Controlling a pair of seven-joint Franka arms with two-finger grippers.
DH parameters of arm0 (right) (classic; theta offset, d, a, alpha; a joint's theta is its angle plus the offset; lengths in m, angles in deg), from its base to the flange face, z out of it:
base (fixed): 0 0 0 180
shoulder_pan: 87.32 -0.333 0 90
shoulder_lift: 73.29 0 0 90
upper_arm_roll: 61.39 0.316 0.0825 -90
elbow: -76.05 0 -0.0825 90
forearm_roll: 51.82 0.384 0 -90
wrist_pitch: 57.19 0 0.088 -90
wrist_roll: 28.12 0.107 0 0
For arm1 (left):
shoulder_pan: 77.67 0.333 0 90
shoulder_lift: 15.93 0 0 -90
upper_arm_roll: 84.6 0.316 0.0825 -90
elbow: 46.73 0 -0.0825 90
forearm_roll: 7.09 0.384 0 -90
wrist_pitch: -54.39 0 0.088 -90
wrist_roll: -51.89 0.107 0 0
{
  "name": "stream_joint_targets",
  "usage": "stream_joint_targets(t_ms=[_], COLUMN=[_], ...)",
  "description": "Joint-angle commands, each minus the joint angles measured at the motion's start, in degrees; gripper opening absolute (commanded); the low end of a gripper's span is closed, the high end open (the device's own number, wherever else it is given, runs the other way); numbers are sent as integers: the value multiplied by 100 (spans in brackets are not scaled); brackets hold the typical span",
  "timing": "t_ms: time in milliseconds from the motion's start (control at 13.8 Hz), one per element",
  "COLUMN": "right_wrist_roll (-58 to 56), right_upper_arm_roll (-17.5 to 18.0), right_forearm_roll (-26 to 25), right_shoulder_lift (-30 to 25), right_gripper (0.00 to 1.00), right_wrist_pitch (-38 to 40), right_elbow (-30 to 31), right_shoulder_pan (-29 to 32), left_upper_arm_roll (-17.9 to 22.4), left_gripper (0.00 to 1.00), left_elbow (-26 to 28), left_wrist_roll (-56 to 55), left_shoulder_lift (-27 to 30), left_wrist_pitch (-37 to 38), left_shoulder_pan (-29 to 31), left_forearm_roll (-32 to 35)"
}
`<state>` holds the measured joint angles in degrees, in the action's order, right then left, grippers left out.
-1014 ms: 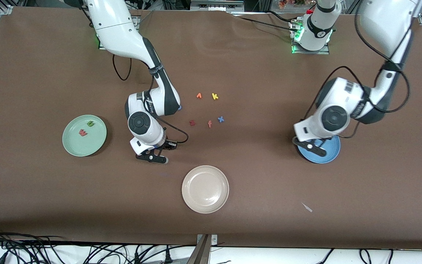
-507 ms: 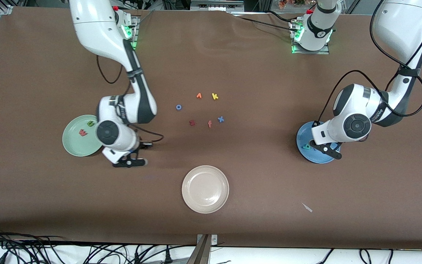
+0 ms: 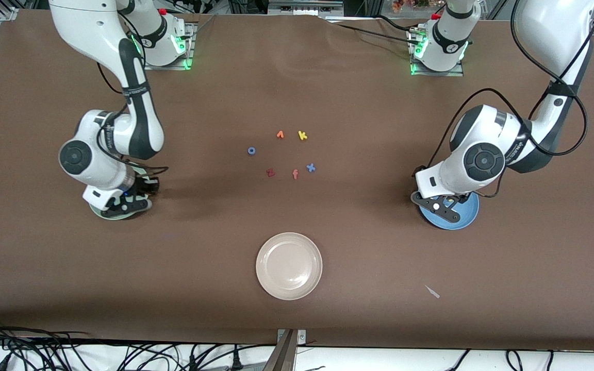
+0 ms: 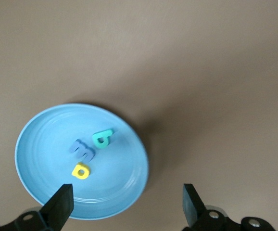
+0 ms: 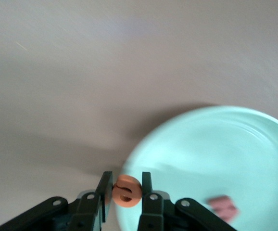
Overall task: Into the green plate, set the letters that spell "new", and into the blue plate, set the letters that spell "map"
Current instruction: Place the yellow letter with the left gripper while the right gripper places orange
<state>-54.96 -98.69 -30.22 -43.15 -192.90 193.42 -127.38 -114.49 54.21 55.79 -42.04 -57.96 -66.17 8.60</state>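
At the left of the front view the right gripper [image 3: 121, 205] hung over the green plate [image 3: 102, 212], pinching the e [image 5: 126, 190] right at the rim; released there, it might have bounced onto the table. The w [image 5: 223, 207] lay inside. At right, the left gripper [image 3: 439, 205], jaws wide and empty, hung over the blue plate [image 3: 464, 216] holding m [image 4: 82, 149], a [image 4: 81, 170], p [image 4: 102, 138].

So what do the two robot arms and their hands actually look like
Both arms are glossy white with dark grey joint bands and round grey caps at the wrists. Thin black cables loop along each forearm. Green lights glow at both bases. The left hand and right hand are black two-finger units on white wrist blocks. In the wrist views the fingers are flat black pads on bolted black brackets.
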Motion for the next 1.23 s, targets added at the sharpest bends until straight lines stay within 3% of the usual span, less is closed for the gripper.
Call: stream_joint_targets(t_ms=[0,72,145,217,362,652,942,1159], right_wrist_roll=[-698,-690,-586,-532,-253,425,777,1276], right_upper_arm_roll=[-58,-49,-49,-49,-40,-40,-102,-84], right_forearm_roll=[29,46,90,169,275,258,-22,-321], right_shoulder_lift=[-140,-131,-114,-113,-157,-157,-210,-210], right_gripper=[9,17,68,100,100,100,100,100], right_wrist_pitch=[-166,-158,-140,-88,149,1623,2714,4084], right_elbow=[251,250,250,242,67,-793,-1330,-2313], right_shoulder_pan=[314,324,324,333,324,289,201,175], left_upper_arm_roll=[-8,0,-8,-17,-35,-35,-17,-43], left_gripper=[100,100,100,100,100,100,100,100], left_elbow=[-793,-874,-874,-883,-822,-883,-892,-892], left_wrist_roll=[-284,-363,-468,-556,-601,-847,-847,-1014], left_shoulder_lift=[-7,-25,-34,-25,-25,54,598,1467], left_wrist_pitch=[730,793,793,802,828,881,1266,1602], left_shoulder_pan=[-209,-262,-271,-297,-490,-834,-746,-746], left_forearm_roll=[-224,-224,-224,-224,-224,-224,-478,-602])
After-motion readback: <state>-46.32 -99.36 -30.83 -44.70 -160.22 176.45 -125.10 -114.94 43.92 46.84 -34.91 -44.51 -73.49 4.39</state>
